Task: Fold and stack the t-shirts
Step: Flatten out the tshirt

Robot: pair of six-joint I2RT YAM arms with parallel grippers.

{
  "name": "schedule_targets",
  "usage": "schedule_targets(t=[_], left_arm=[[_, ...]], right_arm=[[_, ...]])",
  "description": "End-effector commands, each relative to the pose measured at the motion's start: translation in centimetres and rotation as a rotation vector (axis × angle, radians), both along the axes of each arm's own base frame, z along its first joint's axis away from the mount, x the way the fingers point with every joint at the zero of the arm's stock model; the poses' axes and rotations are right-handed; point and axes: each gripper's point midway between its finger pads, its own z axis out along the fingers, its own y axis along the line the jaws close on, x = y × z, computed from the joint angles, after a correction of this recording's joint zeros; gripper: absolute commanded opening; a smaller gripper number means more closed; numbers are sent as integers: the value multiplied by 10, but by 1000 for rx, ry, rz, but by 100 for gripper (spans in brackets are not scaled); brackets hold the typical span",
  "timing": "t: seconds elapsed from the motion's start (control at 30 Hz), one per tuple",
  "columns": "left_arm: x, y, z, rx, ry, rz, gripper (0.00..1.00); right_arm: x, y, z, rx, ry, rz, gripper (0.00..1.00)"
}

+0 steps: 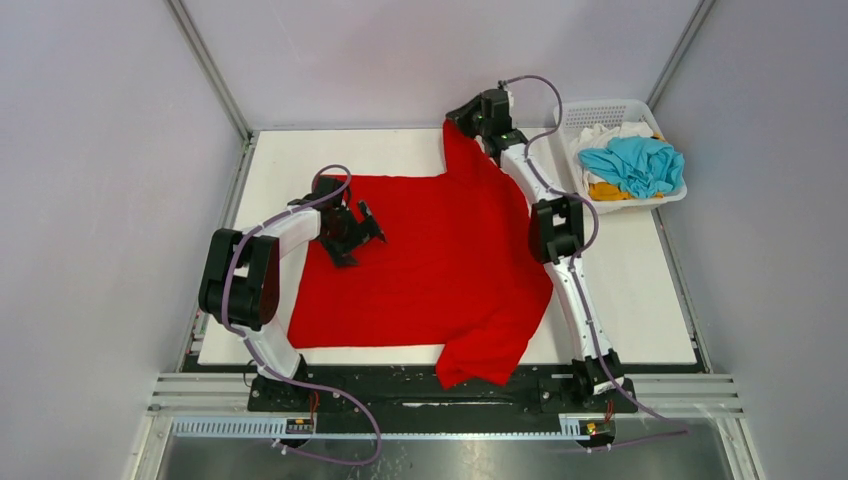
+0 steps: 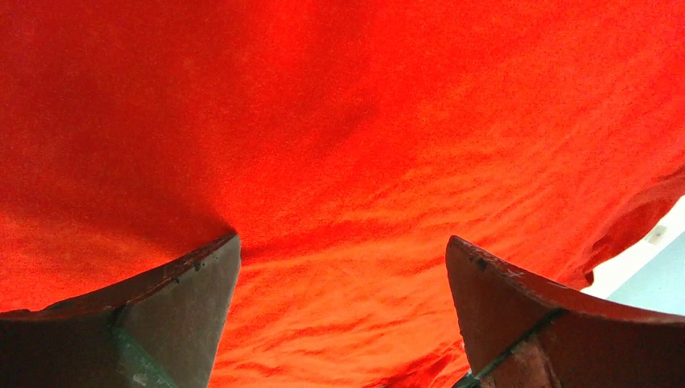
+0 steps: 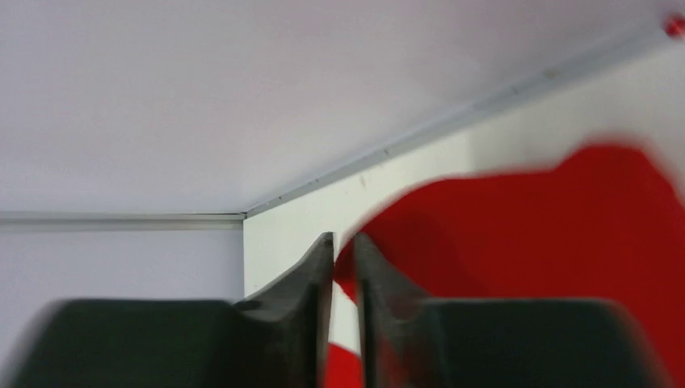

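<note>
Overhead, arms nearest: the red t-shirt (image 1: 430, 260) lies flat on the table (image 1: 640, 300), hem left, neck seemingly right, long axis sideways, near sleeve drooping off the edge. Left wrist: left gripper (image 2: 343, 242) splayed wide, low over the body, likely to pin it. Right wrist: right gripper (image 3: 343, 267) clenched on the far sleeve, probably to spread it flat.

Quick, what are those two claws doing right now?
Left gripper: open over the red shirt, holding nothing.
Right gripper: shut, pinching the red shirt's far sleeve.
</note>
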Motion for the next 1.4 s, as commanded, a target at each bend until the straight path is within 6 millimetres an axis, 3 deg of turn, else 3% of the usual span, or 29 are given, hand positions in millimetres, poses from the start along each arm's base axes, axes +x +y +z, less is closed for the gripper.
schedule_targets(t=[0.0,0.03,0.07,0.3,0.37,0.43,0.6,0.77,0.8,0.9,1.03,1.37], left_arm=[[-6,0,0,-1,25,-27,99],[-6,1,1,2,21,-29,99],[-7,2,2,9,17,-30,99],[-5,3,10,14,-11,-30,99],[-1,2,16,9,-34,-24,99],[1,3,22,8,-57,-17,99],[2,5,34,15,-95,-14,99],[-1,9,32,32,-104,-7,99],[0,10,30,36,-102,-7,99],[-1,13,18,27,-82,-1,99],[0,21,3,-58,-41,31,99],[-5,94,-9,53,16,191,99]], right_arm=[[29,15,32,94,-143,-79,67],[28,14,38,85,-156,-77,94],[23,14,44,63,-165,-66,99],[-32,1,102,-215,-204,111,100],[-55,-10,104,-295,-166,154,100],[-83,-28,91,-382,-100,163,99],[-164,-101,54,-551,49,69,99],[-256,-181,-1,-621,303,-10,99],[-269,-188,-12,-614,344,5,99],[-294,-190,-38,-553,430,93,99],[-302,-187,-57,-544,496,145,99],[-295,-142,-56,-382,446,251,99]])
